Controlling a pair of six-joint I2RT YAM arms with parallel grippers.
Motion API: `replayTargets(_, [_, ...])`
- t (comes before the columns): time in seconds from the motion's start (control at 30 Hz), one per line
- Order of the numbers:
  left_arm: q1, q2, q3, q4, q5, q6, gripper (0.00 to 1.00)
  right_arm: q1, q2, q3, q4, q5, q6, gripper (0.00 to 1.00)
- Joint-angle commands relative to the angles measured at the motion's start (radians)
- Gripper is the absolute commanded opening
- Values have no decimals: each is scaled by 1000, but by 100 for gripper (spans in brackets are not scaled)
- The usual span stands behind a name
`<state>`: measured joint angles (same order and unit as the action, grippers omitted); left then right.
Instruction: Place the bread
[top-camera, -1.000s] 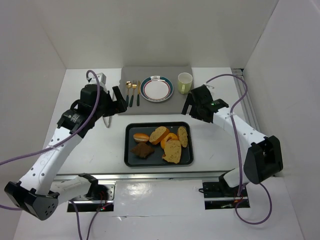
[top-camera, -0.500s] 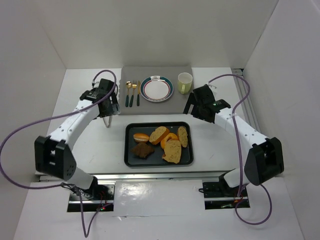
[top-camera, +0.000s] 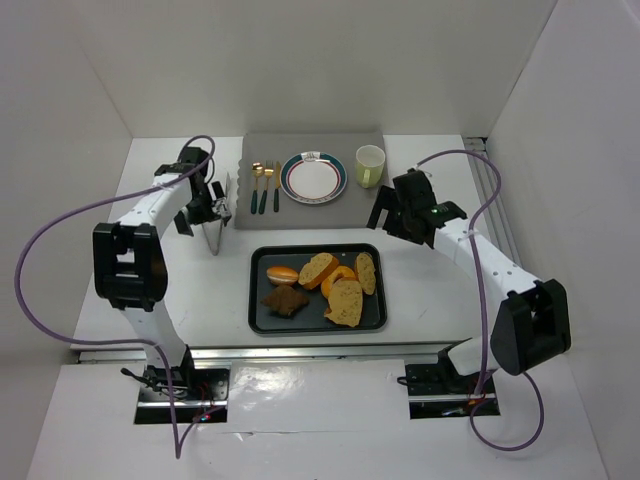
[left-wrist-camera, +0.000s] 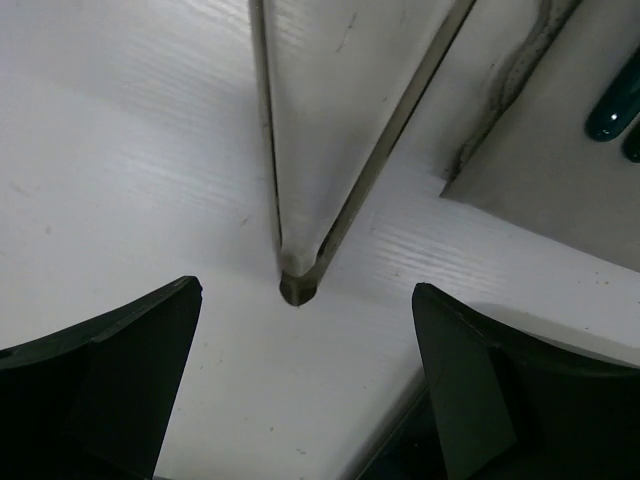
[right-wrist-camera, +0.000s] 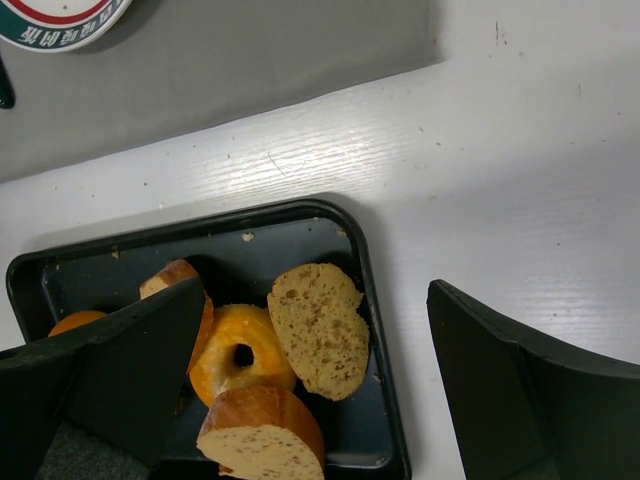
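Note:
Several bread slices lie in a black tray (top-camera: 256, 318): one (top-camera: 366, 272) by its right edge, one (top-camera: 318, 268) in the middle, one (top-camera: 346, 302) at the front. My right gripper (top-camera: 385, 212) is open and empty, above the tray's far right corner. In the right wrist view it (right-wrist-camera: 315, 290) frames the right slice (right-wrist-camera: 318, 330). My left gripper (top-camera: 216, 207) is open, low over metal tongs (top-camera: 214, 240) left of the tray. In the left wrist view the tongs' hinged end (left-wrist-camera: 297, 285) lies between the open fingers (left-wrist-camera: 130, 360), untouched.
The tray also holds a donut (right-wrist-camera: 240, 350), a round bun (top-camera: 283, 273) and a dark star-shaped pastry (top-camera: 285, 299). A grey mat (top-camera: 365, 205) at the back carries a plate (top-camera: 313, 177), a green cup (top-camera: 370, 165) and cutlery (top-camera: 264, 185). White walls enclose the table.
My left arm has folded back to the left, and its gripper has come down over the tongs. My right gripper has stayed in place.

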<state>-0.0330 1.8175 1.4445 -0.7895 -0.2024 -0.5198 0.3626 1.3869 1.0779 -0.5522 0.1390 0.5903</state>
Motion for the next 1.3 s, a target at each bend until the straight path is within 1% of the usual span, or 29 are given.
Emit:
replayTargets(0.0, [10,46,51,26,100,38,100,-11,3,30,58,-9,-26,100])
replayTargets(0.07, [21,92,73,35,124,58,100,-11,3,30,69,-18,-26,100])
replayTargets(0.17, [21,126,93,24,84,58,100,-21,12,30,69,-32,-26,100])
replayTargets(0.3, [30,154,112,33,84,58,100,-21,12,19,69,-41,-26,100])
replayTargets(0.37, [50,195,145,45,84,70,100,-21,12,19,80,-50,-26,100])
replayTargets(0.5, [68,272,221,45,133,93,100,-21,12,19,80,-50,-17,100])
replayTargets(0.57, [68,308,282,33,133,93,100,-21,3,19,80,-50,-17,100])
replayTargets(0.67, [68,364,345,-2,107,93,96,-21,3,10,71,-50,-17,100])
replayTargets(0.7, [68,379,346,-2,107,93,96,-21,3,10,71,-50,-17,100])
replayTargets(0.8, [79,410,384,-2,107,104,86,-21,3,10,61,-50,-7,100])
replayTargets(0.83, [79,422,384,-2,129,116,81,-21,3,10,51,-50,3,100])
replayTargets(0.9, [90,433,384,-2,141,125,77,-21,3,10,41,-36,3,100])
replayTargets(0.97, [90,433,384,-2,141,126,75,-21,-8,22,32,-15,-6,100])
replayTargets(1.0, [90,433,384,-2,141,126,72,-21,-8,31,22,-4,-6,100])
replayTargets(1.1, [90,421,384,-2,103,126,57,-21,-17,54,12,8,-26,100])
replayTargets(1.13, [90,421,384,-2,91,126,41,-21,-17,54,12,8,-26,100])
replayTargets(1.17, [90,402,384,-2,66,115,34,-21,-17,54,12,8,-35,100])
replayTargets(1.23, [90,347,384,-2,37,115,24,-21,-17,65,3,17,-35,100])
replayTargets(1.27, [90,324,375,-2,26,115,24,-21,-17,65,3,17,-44,100])
